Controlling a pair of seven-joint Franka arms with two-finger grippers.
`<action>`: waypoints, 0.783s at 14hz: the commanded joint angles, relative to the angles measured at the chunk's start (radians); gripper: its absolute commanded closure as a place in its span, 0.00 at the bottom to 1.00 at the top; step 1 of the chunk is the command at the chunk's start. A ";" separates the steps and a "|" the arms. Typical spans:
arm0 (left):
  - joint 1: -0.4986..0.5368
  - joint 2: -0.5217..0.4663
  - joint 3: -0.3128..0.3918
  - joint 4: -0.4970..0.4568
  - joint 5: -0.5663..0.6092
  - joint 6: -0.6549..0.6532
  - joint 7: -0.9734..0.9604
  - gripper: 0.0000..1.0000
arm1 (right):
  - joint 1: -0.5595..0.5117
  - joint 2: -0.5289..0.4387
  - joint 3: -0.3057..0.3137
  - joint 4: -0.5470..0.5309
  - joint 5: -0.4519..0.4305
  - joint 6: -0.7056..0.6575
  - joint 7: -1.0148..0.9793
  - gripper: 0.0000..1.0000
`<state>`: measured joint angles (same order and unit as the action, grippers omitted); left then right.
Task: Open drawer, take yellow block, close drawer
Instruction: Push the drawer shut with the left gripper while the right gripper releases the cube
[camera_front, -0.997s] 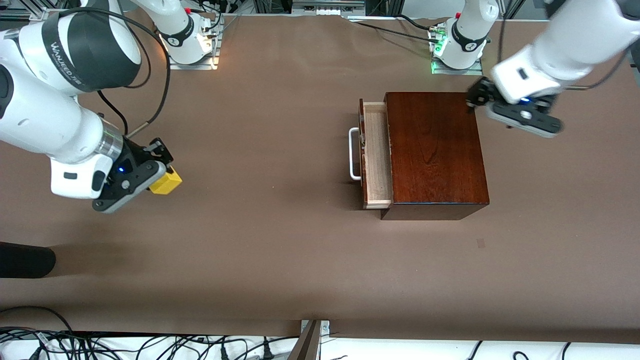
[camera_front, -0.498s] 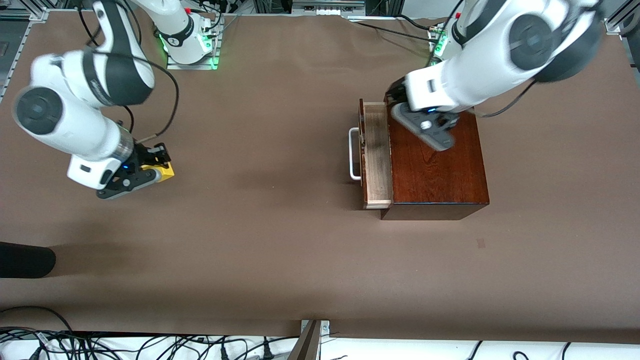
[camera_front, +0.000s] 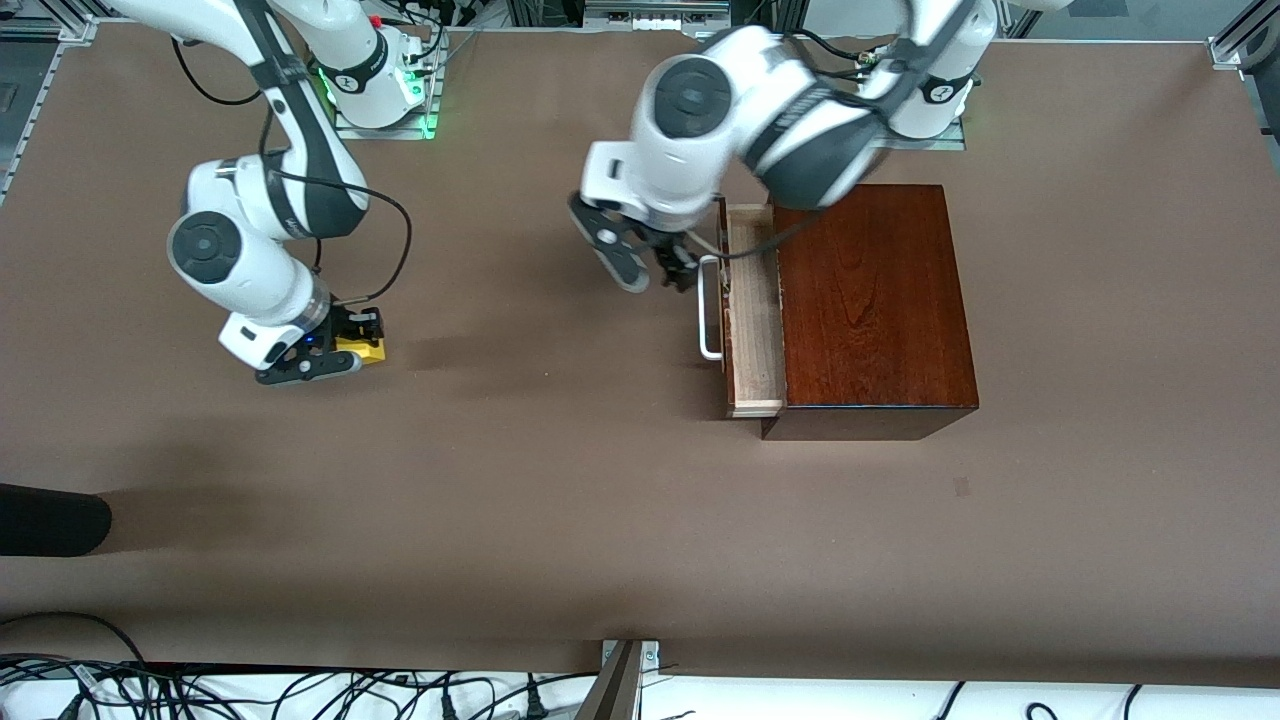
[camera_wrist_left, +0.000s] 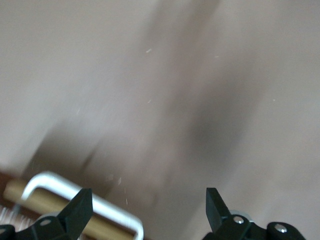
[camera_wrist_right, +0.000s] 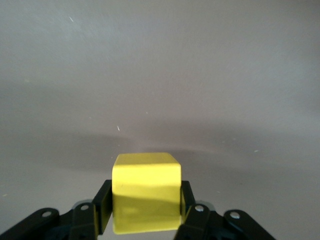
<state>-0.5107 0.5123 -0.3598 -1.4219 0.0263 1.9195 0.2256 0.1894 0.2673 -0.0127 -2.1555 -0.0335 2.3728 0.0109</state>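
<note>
Yellow block (camera_wrist_right: 146, 192) sits clamped in right end effector (camera_wrist_right: 145, 215).

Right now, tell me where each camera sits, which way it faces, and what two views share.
Front view: high across the table, facing both arms' bases; shows both arms, the wooden box and its open drawer.
Left wrist view: on the left arm, looking past the open left end effector at the white handle.
Right wrist view: on the right arm, looking at the yellow block in the right end effector.
Shared: the front view also shows block and handle.
</note>
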 joint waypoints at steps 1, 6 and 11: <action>0.029 0.115 0.007 0.038 0.011 0.062 0.345 0.00 | -0.031 0.019 0.011 -0.075 -0.011 0.107 0.026 1.00; 0.104 0.143 0.009 -0.053 0.021 0.052 0.639 0.00 | -0.034 0.084 0.008 -0.076 -0.009 0.151 0.026 1.00; 0.133 0.104 0.021 -0.080 0.078 -0.120 0.640 0.00 | -0.034 0.086 0.008 -0.076 -0.011 0.149 0.015 0.00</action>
<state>-0.3967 0.6703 -0.3411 -1.4677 0.0740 1.8833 0.8446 0.1676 0.3512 -0.0134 -2.2243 -0.0335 2.5051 0.0228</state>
